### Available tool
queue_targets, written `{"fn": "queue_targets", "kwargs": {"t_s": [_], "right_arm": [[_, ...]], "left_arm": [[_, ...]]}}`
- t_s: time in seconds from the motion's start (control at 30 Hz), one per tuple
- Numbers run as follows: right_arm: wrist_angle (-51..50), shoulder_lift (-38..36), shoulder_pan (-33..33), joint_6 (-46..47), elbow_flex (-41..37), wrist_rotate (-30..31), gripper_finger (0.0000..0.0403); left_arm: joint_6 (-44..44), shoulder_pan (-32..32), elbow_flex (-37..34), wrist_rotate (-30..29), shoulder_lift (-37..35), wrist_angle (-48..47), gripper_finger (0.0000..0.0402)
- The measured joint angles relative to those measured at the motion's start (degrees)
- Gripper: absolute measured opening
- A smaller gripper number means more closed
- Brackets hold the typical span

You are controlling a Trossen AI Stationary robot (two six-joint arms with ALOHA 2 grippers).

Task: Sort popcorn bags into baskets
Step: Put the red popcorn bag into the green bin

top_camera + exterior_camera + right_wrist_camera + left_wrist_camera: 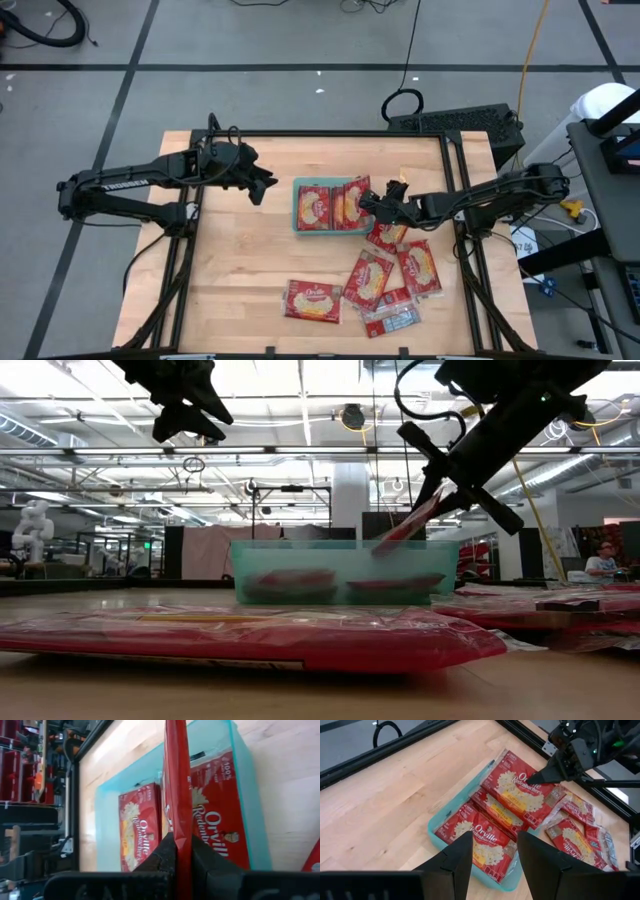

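Over the right edge of the tray (297, 208), the right gripper (369, 205) is clamped on the end of a popcorn bag (522, 790), holding it tilted above the two bags (182, 830) that already lie flat inside. To the left, the left gripper (262, 185) hangs above the table, its fingers (457, 857) spread and holding nothing. By my reckoning the sorting is barely begun: roughly six loose bags (385, 275) wait on the table (230, 270) nearer than the tray.

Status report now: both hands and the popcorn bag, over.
Right hand shut on popcorn bag, tilted over teal tray. Two bags already inside. Left hand open, waiting above table beside tray. Nothing blocking.
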Motion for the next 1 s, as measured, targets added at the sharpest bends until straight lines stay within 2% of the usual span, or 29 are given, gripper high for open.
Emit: {"fn": "queue_targets", "kwargs": {"t_s": [0.37, 0.93, 1.0], "right_arm": [[2.76, 0.78, -3.18, -2.39, 0.0, 1.08, 0.002], [2.7, 0.18, -5.55, -11.88, 0.09, -3.64, 0.0089], [-1.1, -0.43, -6.19, -14.21, 1.53, -5.28, 0.0091]], "left_arm": [[0.7, 0.02, 0.0, -0.03, 0.0, -0.02, 0.0157], [0.96, 0.02, 0.0, -0.17, -0.02, -0.06, 0.0157], [0.82, 0.0, 0.0, -0.16, -0.02, -0.09, 0.0157]]}}
